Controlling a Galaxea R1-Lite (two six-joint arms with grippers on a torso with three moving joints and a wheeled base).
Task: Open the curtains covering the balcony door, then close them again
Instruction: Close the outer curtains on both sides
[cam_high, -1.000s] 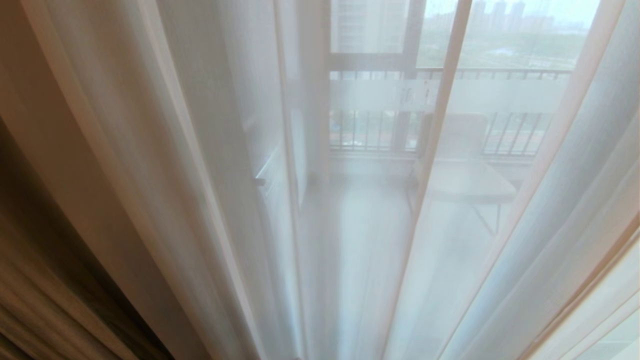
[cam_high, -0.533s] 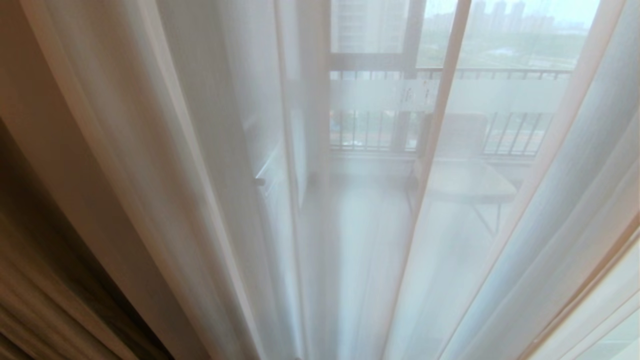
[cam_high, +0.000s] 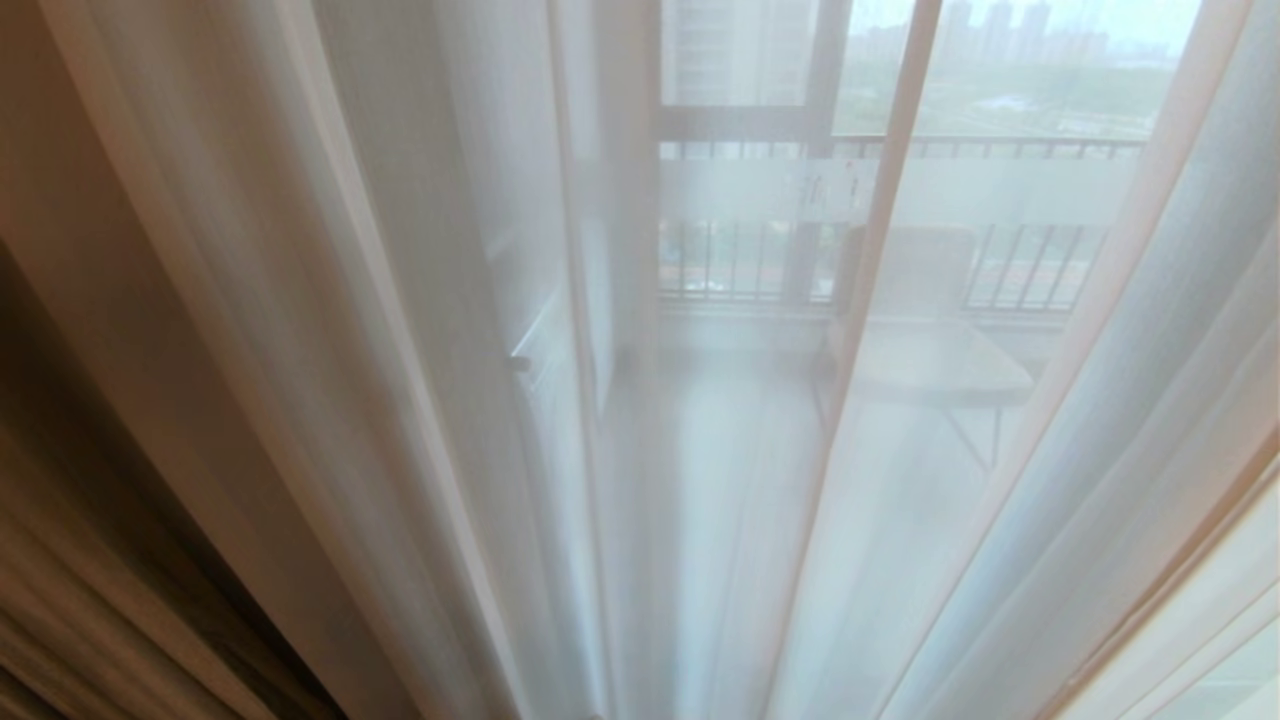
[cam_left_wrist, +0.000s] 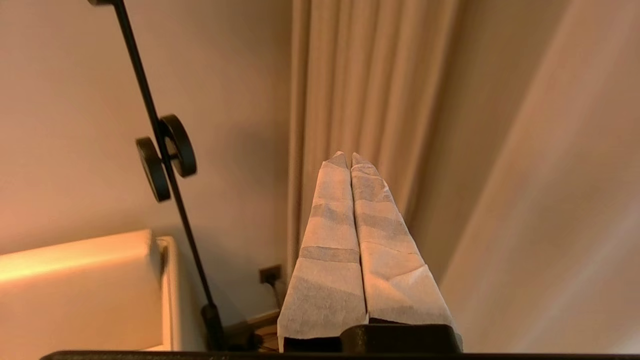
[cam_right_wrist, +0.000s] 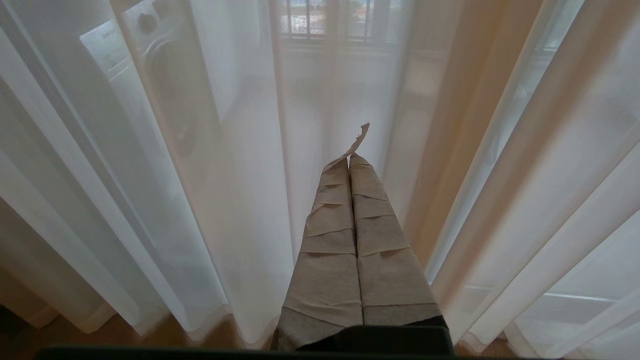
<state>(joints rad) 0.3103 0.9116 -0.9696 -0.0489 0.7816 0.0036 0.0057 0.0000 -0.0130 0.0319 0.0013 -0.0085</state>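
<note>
Left wrist view first: our left end effector (cam_left_wrist: 350, 159) has its two taped fingers pressed together, holding nothing. Past its tip hangs the heavy curtain (cam_left_wrist: 370, 85), pleated and beige, apart from the fingers. Off to the left of that fabric stand a bare wall, a black lamp stand (cam_left_wrist: 165, 150) and a pale headboard (cam_left_wrist: 80, 285).

Head view shows neither arm. The sheer curtain (cam_high: 420, 300) is drawn across the whole frame, and through it we make out the balcony door (cam_high: 760, 190) with its frosted band, a railing and a chair outside. So the door is covered and the opening step has, in our judgement, not begun.

Right wrist view: our right end effector (cam_right_wrist: 350, 162) is likewise pressed together and empty, pointing at the sheer folds, with a loose curl of tape (cam_right_wrist: 357, 140) at its tip. The cloth hangs just beyond it; we cannot tell whether it touches.

To do this step well, we should spread the left fingers before reaching the fabric, take a full pleat near its edge rather than a thin skim, and pull sideways along the rail, steadily, so the cloth slides instead of slipping out.
</note>
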